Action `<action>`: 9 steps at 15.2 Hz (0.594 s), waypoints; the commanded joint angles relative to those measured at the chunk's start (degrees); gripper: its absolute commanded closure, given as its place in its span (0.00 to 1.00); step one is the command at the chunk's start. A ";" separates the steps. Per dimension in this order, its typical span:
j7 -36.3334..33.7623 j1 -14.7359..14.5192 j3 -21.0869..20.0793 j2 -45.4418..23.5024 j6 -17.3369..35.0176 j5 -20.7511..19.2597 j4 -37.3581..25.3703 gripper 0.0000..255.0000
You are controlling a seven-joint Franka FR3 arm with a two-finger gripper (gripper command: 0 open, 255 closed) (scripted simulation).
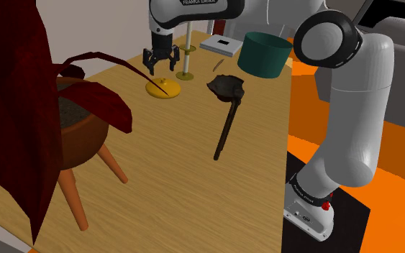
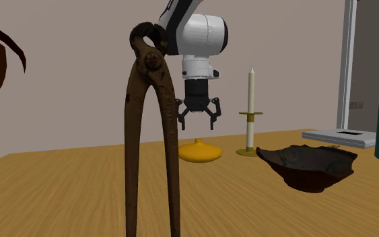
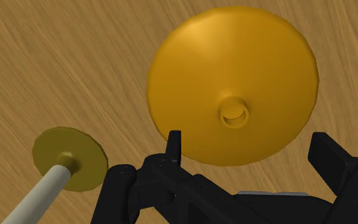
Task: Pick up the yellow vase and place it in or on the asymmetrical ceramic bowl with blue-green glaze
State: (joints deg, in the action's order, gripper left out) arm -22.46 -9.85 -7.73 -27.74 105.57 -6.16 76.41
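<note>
A pale wooden worktop (image 1: 193,187) stands over an orange floor. In the shoulder view a red-leaved potted plant (image 1: 78,129) overhangs its near left corner, and a teal tub (image 1: 264,54) sits at the far edge. Rusty pincers (image 1: 226,133) stand upright mid-worktop, head well higher than the dark, uneven bowl (image 1: 226,88). Toward the far edge, a white candle (image 2: 251,101) stands near the squat yellow vase (image 3: 231,83). The second exterior view shows the tool (image 2: 198,121) just above the vase, apart from it. The wrist view shows its fingers spread wide above the vase's small mouth.
</note>
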 commanded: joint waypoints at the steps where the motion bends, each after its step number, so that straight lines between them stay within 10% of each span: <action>1: -0.03 0.08 0.06 -0.29 1.46 -0.07 1.13 0.00; 9: -0.11 0.15 0.11 -0.61 3.27 -0.15 2.62 0.00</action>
State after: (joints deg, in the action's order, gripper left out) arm -22.57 -9.70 -7.62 -28.35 108.82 -6.31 79.01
